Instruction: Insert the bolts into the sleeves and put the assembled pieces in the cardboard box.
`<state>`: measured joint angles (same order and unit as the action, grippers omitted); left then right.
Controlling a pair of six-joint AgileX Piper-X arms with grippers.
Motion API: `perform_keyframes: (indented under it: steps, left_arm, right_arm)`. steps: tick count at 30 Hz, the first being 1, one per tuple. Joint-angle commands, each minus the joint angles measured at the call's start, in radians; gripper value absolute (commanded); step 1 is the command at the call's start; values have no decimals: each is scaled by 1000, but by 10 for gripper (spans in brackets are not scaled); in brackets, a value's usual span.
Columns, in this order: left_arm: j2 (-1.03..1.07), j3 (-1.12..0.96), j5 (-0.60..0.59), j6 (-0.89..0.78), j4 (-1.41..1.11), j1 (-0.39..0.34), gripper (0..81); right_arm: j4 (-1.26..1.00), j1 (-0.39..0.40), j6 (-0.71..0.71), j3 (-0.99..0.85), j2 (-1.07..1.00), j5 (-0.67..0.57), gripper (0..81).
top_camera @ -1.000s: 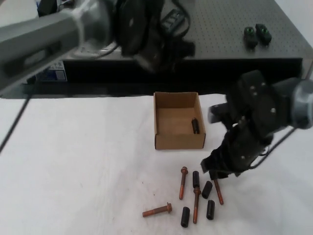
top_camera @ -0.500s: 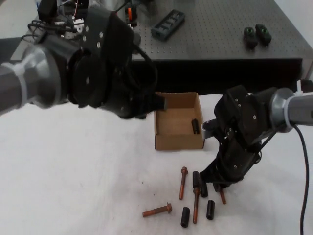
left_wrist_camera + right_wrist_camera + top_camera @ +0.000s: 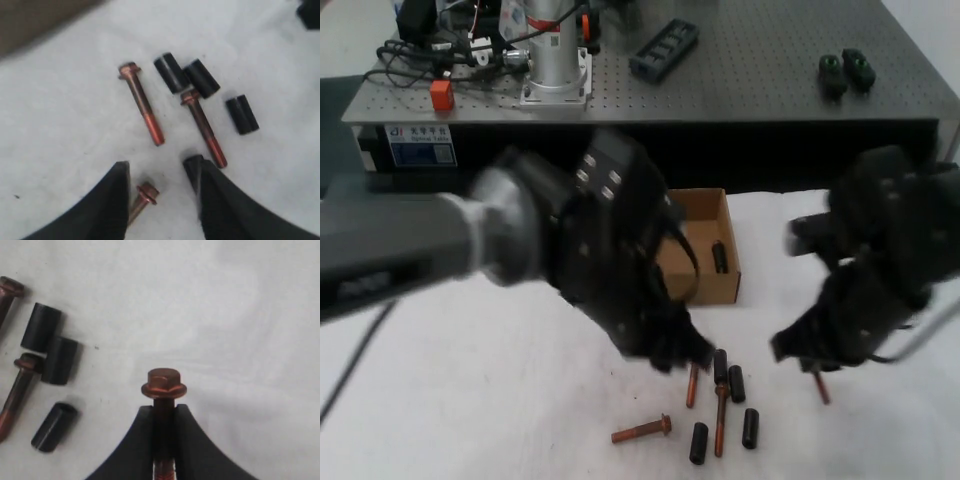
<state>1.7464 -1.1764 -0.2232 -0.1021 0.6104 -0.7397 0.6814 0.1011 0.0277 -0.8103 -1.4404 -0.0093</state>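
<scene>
Copper bolts (image 3: 640, 431) and short black sleeves (image 3: 750, 428) lie loose on the white cloth in front of the cardboard box (image 3: 715, 287). A dark piece (image 3: 720, 257) lies inside the box. My left gripper (image 3: 157, 175) hangs open low over the pile, one bolt head (image 3: 146, 192) between its fingers and two bolts (image 3: 142, 110) and three sleeves (image 3: 241, 114) just beyond. In the high view it sits by the pile's left side (image 3: 678, 352). My right gripper (image 3: 164, 412) is shut on a bolt (image 3: 163, 382), head sticking out, held to the right of the pile (image 3: 820, 385).
A black perforated bench (image 3: 770, 90) stands behind the cloth with a black tray (image 3: 663, 48), two dark green parts (image 3: 845, 70), an orange block (image 3: 441, 95) and cables. The white cloth (image 3: 470, 400) lies bare at the left and far right.
The left arm has swung down from above the box to the bolt pile. The right arm has pulled away to the right, carrying a bolt out of the pile.
</scene>
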Motion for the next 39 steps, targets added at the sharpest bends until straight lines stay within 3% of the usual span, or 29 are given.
perform_keyframes:
  steps: [1, 6, 14, 34, 39]
  left_arm:
    - [20, -36, -6, 20, 36, -27, 318]
    - [104, -103, 25, 9, 110, -80, 318]
    - [190, -137, 28, -10, 161, -86, 318]
    - [253, -140, 8, -22, 93, -86, 316]
    - [253, -140, 8, -13, 96, -86, 195]
  right_arm:
    - [28, -33, 11, 81, 142, -11, 5]
    - [56, -71, -40, 213, 342, -8, 5]
    - [91, -72, -80, 306, 523, -8, 5]
    - [100, -72, -80, 309, 534, -8, 5]
    - [106, -72, -80, 309, 534, -8, 5]
